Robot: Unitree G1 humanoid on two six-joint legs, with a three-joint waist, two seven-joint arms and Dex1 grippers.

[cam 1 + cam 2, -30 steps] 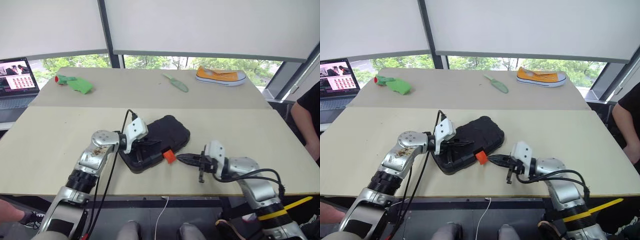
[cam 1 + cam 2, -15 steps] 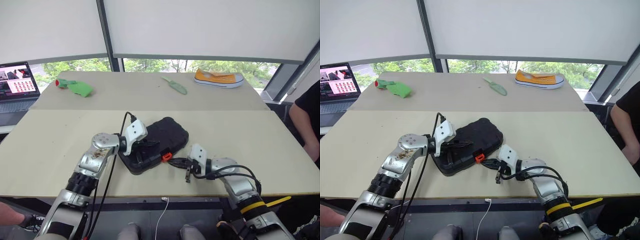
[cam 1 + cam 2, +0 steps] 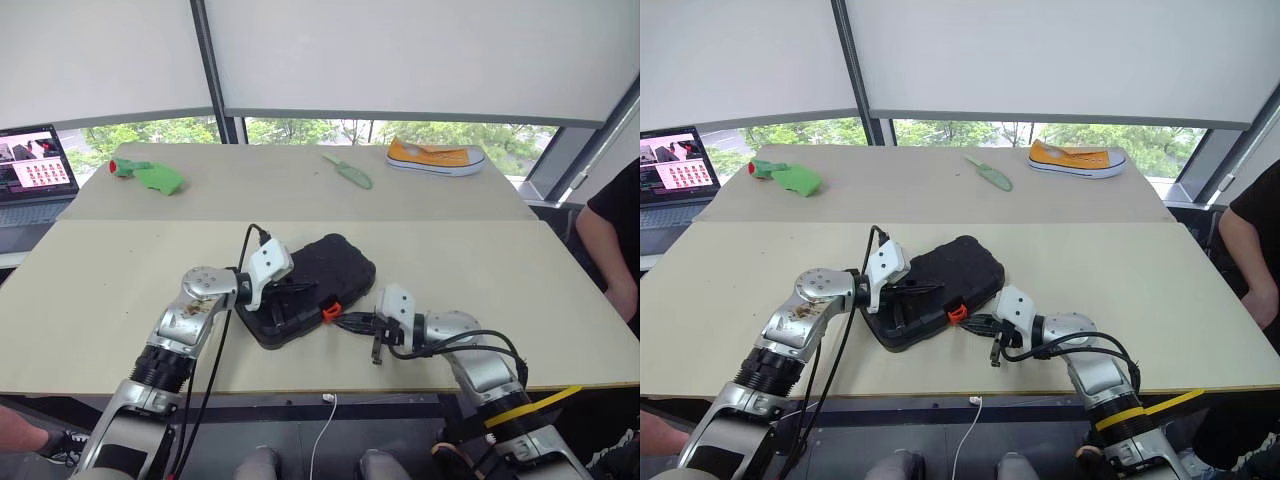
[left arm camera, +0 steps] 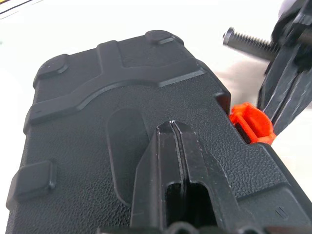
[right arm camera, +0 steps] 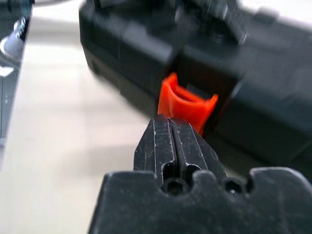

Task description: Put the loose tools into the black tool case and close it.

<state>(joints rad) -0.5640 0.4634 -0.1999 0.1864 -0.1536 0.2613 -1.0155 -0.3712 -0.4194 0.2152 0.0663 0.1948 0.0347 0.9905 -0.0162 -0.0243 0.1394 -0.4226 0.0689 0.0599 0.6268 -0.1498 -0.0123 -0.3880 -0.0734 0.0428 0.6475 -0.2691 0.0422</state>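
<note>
The black tool case (image 3: 310,288) is lying with its lid up near the front edge of the near worktop (image 3: 100,290), its small orange latch (image 3: 330,311) facing the right arm. The left pincer (image 4: 171,127) is resting on the lid with its two fingers pressed together, gripping nothing; the left wrist view is showing the lid's moulded ribs and the latch sticking out at the case's edge, detail the head views are not giving. The right pincer (image 5: 170,124) is also fully closed and empty, its tips sitting right at the latch, which the right wrist view is showing as a flared orange tab. On the far worktop a green trowel (image 3: 350,171), a yellow shoe (image 3: 436,156) and a green object (image 3: 150,176) are lying, with a laptop (image 3: 30,170) at the left.
</note>
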